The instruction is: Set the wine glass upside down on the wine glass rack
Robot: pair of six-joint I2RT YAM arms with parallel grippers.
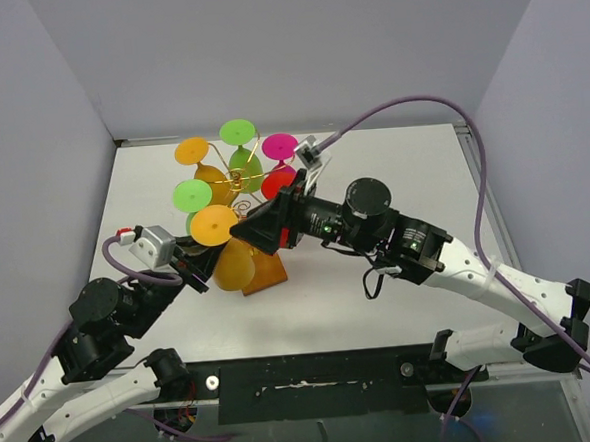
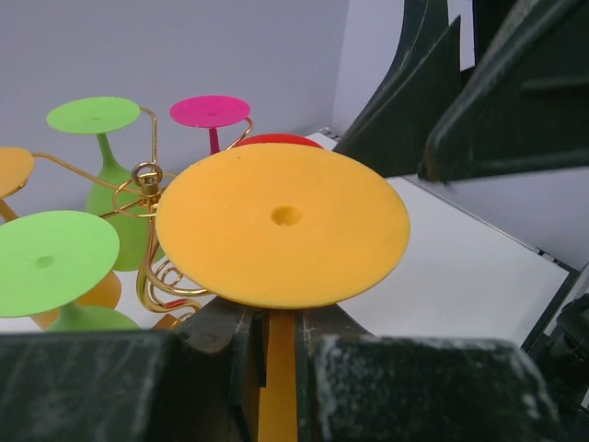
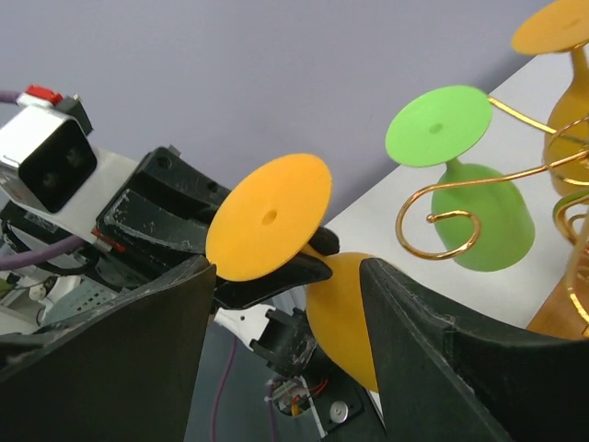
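The orange wine glass (image 1: pixel 218 227) is upside down, foot up, its bowl (image 1: pixel 234 267) low beside the rack's wooden base (image 1: pixel 269 274). My left gripper (image 2: pixel 276 318) is shut on its stem, just under the round foot (image 2: pixel 282 226). My right gripper (image 3: pixel 285 276) is open, its two fingers up beside the round foot, touching nothing. The wine glass rack (image 1: pixel 240 180) is gold wire with curled arms (image 3: pixel 440 221) and stands right behind the held glass.
Several glasses hang upside down on the rack: green (image 1: pixel 238 132), pink (image 1: pixel 279 146), red (image 1: pixel 278 182), orange (image 1: pixel 192 150), and another green (image 1: pixel 191 195). Grey walls close in the table (image 1: pixel 392 165) at the back and on both sides.
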